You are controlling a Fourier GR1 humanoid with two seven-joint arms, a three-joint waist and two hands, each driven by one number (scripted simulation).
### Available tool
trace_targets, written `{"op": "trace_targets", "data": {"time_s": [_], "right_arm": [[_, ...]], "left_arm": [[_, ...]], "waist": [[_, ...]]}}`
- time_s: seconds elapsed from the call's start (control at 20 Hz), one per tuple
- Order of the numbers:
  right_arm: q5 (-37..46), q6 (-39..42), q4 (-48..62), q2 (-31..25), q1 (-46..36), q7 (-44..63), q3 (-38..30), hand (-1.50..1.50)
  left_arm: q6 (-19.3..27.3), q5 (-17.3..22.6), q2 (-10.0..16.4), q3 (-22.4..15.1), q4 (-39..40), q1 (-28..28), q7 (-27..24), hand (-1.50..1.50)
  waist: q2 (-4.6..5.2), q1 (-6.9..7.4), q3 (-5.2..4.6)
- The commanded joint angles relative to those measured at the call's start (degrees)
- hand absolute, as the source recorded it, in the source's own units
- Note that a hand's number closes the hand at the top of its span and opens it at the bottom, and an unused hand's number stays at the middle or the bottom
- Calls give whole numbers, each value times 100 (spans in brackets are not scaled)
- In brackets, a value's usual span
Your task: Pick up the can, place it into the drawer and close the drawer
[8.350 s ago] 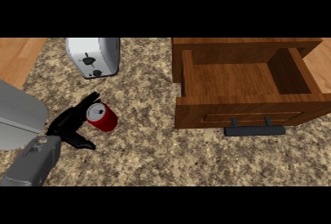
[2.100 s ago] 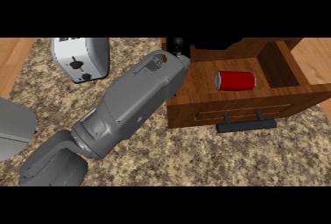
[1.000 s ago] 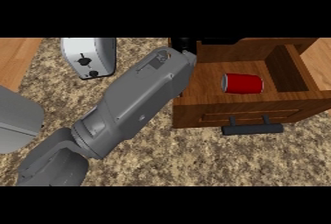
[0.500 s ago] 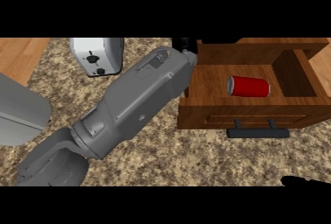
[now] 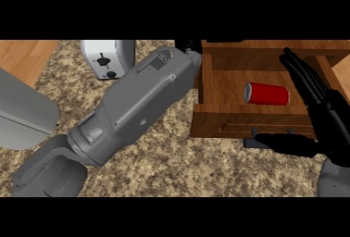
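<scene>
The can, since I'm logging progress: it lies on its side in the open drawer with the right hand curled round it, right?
Not quite. The head view shows the can lying on its side in the open drawer, but the right hand is open, fingers straight, at the drawer's right front corner, apart from the can.

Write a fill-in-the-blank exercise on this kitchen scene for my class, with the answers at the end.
1. The red can in the drawer lies on its ____.
2. The drawer stands ____, not shut.
3. The hand with straight fingers at the drawer's front is the robot's ____ one.
4. The toaster stands to the drawer's ____.
Missing words: side; open; right; left.
</scene>
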Motion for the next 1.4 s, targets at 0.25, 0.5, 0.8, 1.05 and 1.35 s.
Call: {"op": "trace_targets", "data": {"time_s": [0.25, 0.5, 0.8, 1.05, 1.35], "right_arm": [[1605, -803, 2225, -235, -1131, -278, 691, -150], [2034, -1526, 3724, 2, -1841, -285, 658, -150], [2350, -2492, 5461, 44, -2431, -423, 347, -150], [2653, -3447, 6472, -39, -2533, -685, 247, -150], [2825, -4320, 7573, 49, -3144, -595, -40, -150]], "left_arm": [[-170, -277, 624, -44, -493, 450, 280, -150], [205, -404, 826, -31, -833, 419, 817, -150], [10, -599, 1365, -8, -1441, 786, 946, -150], [315, -783, 1540, -62, -2066, 1015, 1265, -150], [172, -815, 1755, 68, -2354, 1318, 1290, -150]], "waist": [[-2, 103, -2], [-10, 85, 3], [4, 148, 4], [-8, 124, 6], [53, 225, 9]]}}
